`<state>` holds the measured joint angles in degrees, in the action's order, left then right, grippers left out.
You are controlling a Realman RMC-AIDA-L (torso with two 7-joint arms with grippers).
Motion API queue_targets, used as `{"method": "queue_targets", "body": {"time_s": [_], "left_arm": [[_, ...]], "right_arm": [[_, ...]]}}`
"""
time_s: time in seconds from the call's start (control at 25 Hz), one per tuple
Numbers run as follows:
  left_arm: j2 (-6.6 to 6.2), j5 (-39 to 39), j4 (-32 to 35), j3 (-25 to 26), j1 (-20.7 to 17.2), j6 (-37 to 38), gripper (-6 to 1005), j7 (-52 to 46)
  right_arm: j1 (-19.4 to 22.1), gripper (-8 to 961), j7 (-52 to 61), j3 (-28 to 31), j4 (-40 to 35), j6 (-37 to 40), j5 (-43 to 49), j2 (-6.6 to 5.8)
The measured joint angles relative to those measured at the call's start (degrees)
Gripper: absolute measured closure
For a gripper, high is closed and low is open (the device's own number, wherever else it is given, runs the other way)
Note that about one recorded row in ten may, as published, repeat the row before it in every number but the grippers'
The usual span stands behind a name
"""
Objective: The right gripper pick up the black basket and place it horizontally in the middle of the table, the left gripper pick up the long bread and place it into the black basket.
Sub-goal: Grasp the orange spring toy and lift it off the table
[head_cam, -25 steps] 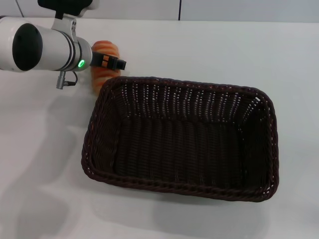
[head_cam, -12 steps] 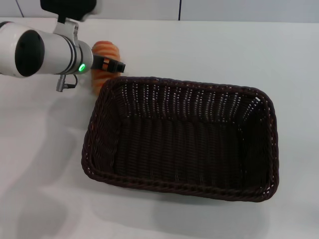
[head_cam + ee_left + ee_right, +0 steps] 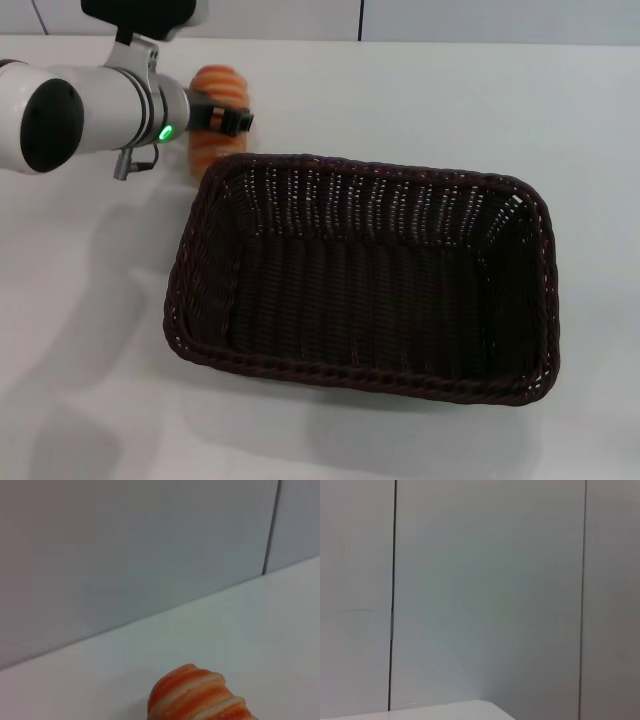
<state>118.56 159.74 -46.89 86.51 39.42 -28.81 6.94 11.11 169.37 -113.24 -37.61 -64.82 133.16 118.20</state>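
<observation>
The black basket [image 3: 545, 300] lies lengthwise in the middle of the white table [image 3: 80, 330], open side up and holding nothing. Just beyond its far left corner, my left gripper [image 3: 226, 119] is closing across the long bread [image 3: 220, 82], an orange-brown loaf with pale ridges. The loaf's end also shows in the left wrist view as the long bread [image 3: 200, 697], above the tabletop. The right gripper is out of view; the right wrist view shows only wall panels and a table corner.
A grey panelled wall [image 3: 450, 20] runs along the table's far edge. My thick white left arm [image 3: 70, 110] reaches in from the upper left, beside the basket's left side.
The left gripper and the long bread have moved together up and slightly right in the head view, away from the basket's rim. The basket has not moved.
</observation>
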Motion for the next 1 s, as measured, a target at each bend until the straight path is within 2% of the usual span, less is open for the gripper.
{"method": "queue_targets", "body": {"time_s": [0.04,0.28,0.32,0.36,0.4,0.48,0.52,0.56,0.6,0.68,0.72,0.8,0.92,1.0], "left_arm": [[-0.08,0.0,-3.3,-0.4,-1.5,-0.2,369,0.1],[-0.26,0.1,-9.9,-0.6,-3.8,-3.2,408,1.6],[-0.28,0.0,-14.1,-0.5,-5.8,-3.9,413,2.7],[-0.28,0.0,-14.1,-0.5,-5.8,-3.9,417,2.7],[-0.32,-0.3,-21.0,-0.4,-8.6,-5.7,422,4.1],[-0.38,-0.5,-27.3,-0.3,-10.5,-8.8,431,5.0],[-0.38,-0.5,-27.3,-0.3,-10.5,-8.8,435,5.0],[-0.41,-0.6,-30.4,-0.2,-11.3,-10.6,440,5.5],[-0.44,-0.6,-37.6,-0.2,-12.7,-15.5,444,6.4],[-0.40,-0.6,-43.2,-0.3,-14.0,-19.7,460,7.1],[-0.40,-0.6,-43.2,-0.3,-14.0,-19.7,469,7.1],[-0.44,-0.8,-52.1,-2.5,-17.0,-25.6,485,8.0],[-0.47,-3.3,-56.8,-3.3,-18.7,-30.1,512,11.5],[-0.50,-8.8,-60.3,-2.9,-19.7,-35.1,531,15.6]], "right_arm": [[0.0,110,0.0,0.0,0.0,0.0,0.0,0.00],[0.0,109,0.0,-0.1,0.1,-0.1,0.0,0.06],[0.0,109,0.0,-0.1,0.1,-0.1,0.0,0.09],[0.0,109,0.0,-0.1,0.1,-0.1,0.0,0.09],[0.0,109,0.0,-0.1,0.1,-0.1,0.0,0.10],[0.0,109,0.0,0.0,0.1,-0.1,0.0,0.10],[-0.1,109,0.0,0.0,0.0,-0.1,0.0,0.10],[-0.1,109,0.0,0.0,0.0,-0.1,0.0,0.10],[-0.2,109,0.0,0.1,0.0,-0.1,0.0,0.10],[-0.6,109,0.0,0.3,0.0,-0.1,0.0,0.10],[-0.8,109,0.0,0.3,0.0,-0.1,0.0,0.10],[-1.4,109,0.0,0.3,0.2,0.1,0.0,0.09],[-1.8,109,0.0,0.4,0.4,0.3,0.0,0.05],[-2.1,109,0.0,0.5,0.5,0.3,0.0,-0.01]]}}
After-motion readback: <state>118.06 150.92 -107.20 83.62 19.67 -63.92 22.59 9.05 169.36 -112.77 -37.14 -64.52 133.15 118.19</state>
